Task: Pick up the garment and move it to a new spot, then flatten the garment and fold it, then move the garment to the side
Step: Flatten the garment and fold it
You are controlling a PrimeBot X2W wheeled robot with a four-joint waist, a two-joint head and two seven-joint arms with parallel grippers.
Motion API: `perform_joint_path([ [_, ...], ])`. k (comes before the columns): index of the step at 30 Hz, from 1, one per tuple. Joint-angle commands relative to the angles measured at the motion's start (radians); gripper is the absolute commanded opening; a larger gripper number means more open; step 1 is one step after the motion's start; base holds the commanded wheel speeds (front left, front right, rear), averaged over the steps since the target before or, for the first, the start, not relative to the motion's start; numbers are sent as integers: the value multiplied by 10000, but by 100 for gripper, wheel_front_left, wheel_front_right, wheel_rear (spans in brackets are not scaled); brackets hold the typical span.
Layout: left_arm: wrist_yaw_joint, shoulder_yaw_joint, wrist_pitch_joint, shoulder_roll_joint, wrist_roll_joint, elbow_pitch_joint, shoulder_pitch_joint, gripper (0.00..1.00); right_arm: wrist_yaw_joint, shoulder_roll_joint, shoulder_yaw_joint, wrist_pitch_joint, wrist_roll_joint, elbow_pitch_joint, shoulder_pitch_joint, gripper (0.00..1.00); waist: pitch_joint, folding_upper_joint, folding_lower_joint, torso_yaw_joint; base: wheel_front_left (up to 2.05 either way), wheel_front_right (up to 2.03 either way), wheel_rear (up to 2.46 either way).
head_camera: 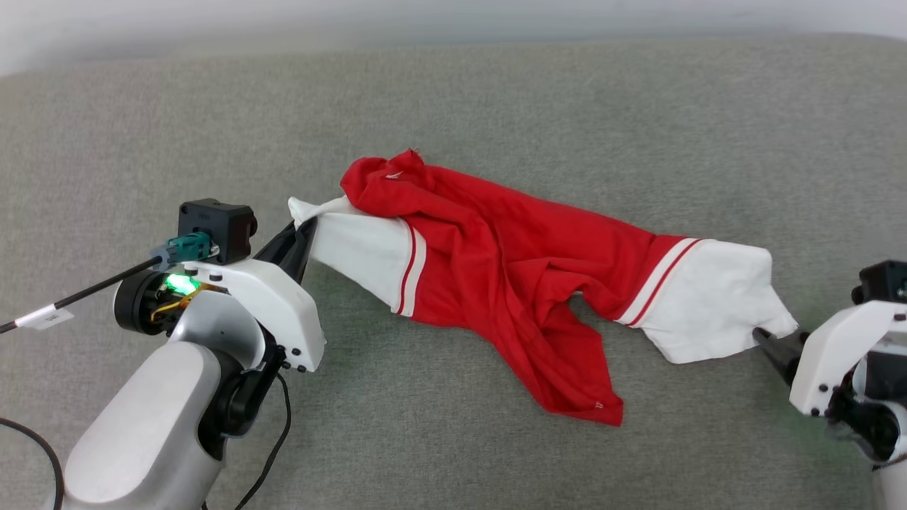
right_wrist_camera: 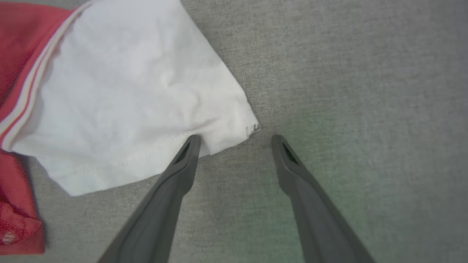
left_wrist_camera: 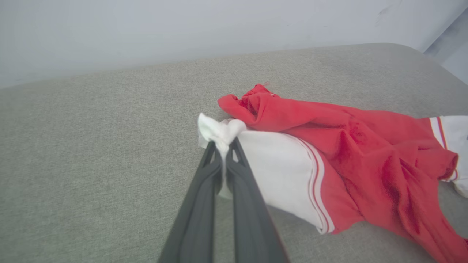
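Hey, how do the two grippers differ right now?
The left gripper is shut, pinching one white sleeve of the garment; the right gripper is open, holding nothing. The left's sleeve is bunched at its tips; the right's tips sit at the flat corner of the other sleeve. Both have long dark fingers.

Grey-green woven fabric surface (head_camera: 496,92), spanning the head view from 3 to 9 o'clock. Pale, blurred wall (head_camera: 453,21) at 12 o'clock, meeting the far edge along a soft curved line. Rounded corner (left_wrist_camera: 420,51) of the same surface at 1 o'clock in the left wrist view, darker grey strip (left_wrist_camera: 455,47) beyond it at 2 o'clock. Faint green tint (right_wrist_camera: 285,182) on the weave near 6 o'clock in the right wrist view.
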Motion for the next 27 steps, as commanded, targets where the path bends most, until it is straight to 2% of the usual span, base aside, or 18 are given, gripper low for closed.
perform_joint_path([
  [1, 33, -8, -7, 36, 62, -167, -110, 0, -7, -144, 192, 309, 100, 280, -371, 100, 414, 0, 0, 285, 0, 0, 0],
  [7, 21, -44, -43, 51, 78, -261, -172, 0, -2, 44, 812, 1269, 444, 1413, -446, 100, 704, 0, 0, 459, 0, 0, 0],
  [8, 15, -49, -48, 55, 66, -247, -176, 0, -2, 93, 871, 1391, 516, 1566, -415, 64, 718, 0, 0, 470, 0, 0, 0],
  [9, 7, -52, -54, 53, 49, -227, -180, 0, -2, 129, 915, 1499, 579, 1689, -418, 36, 723, 0, 0, 483, 0, 0, 0],
  [10, -7, -55, -64, 48, 29, -204, -176, 0, -2, 132, 956, 1576, 651, 1784, -434, 0, 712, 0, 0, 493, 0, 0, 0],
  [14, -26, -53, -61, 66, -34, -102, -114, 0, 4, -139, 988, 1469, 845, 1820, -614, 0, 609, 0, 0, 493, 0, 0, 0],
  [19, 1, 62, -156, 149, -92, 31, -77, 0, -7, -649, 943, 976, 827, 1292, -1105, 0, 386, 0, 0, 436, 0, 0, 0],
  [20, 45, 119, -238, 218, -59, 118, -69, 0, -7, -971, 915, 596, 685, 872, -1373, 0, 194, 0, 0, 393, 0, 0, 0],
  [22, 86, 195, -323, 295, -4, 205, -106, 0, -7, -1215, 811, 197, 454, 463, -1578, 0, -41, 0, 0, 334, 0, 0, 0],
  [27, 114, 414, -444, 515, -18, 533, -318, 0, -7, -1457, 523, -230, 56, 75, -1880, 0, -560, 0, 0, 244, 0, 0, 0],
])
